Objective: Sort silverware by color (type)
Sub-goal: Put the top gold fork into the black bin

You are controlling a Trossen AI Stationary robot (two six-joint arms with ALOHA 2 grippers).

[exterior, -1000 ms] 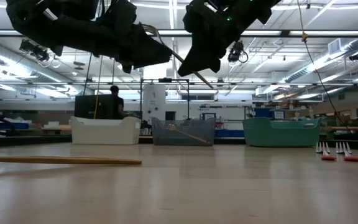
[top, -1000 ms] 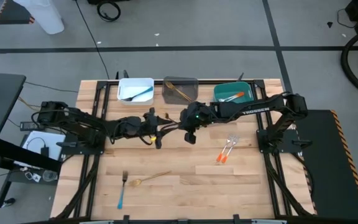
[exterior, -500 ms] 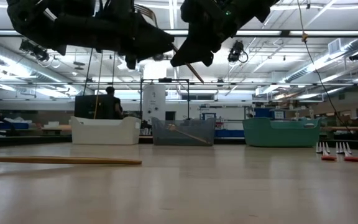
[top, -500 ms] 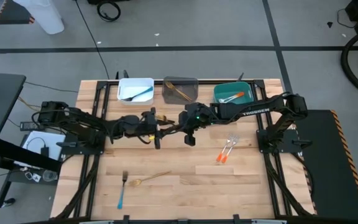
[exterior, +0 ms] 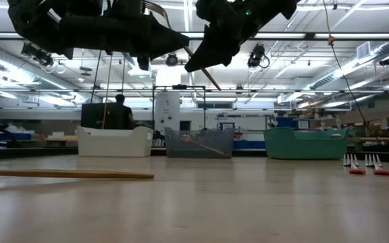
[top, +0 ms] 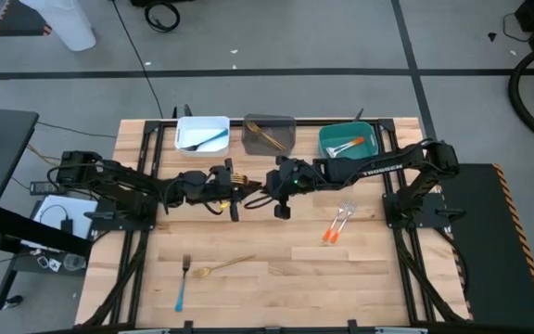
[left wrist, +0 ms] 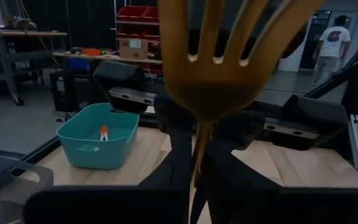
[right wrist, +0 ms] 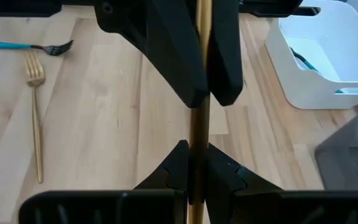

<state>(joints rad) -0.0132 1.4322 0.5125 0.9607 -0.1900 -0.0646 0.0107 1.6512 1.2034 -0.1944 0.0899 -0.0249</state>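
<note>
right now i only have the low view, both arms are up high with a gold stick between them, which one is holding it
Observer: Both. In the right wrist view the gold fork has its handle pinched by the right gripper and, farther along, by the left gripper, each shut on it.
Operator: whats in the white bin, cant see over its wall
Observer: One blue-handled utensil lies in the white bin.
Operator: anything lying on the table on the left arm's side
Observer: Yes, a blue-handled fork lies beside a second gold fork near the front edge.
</note>
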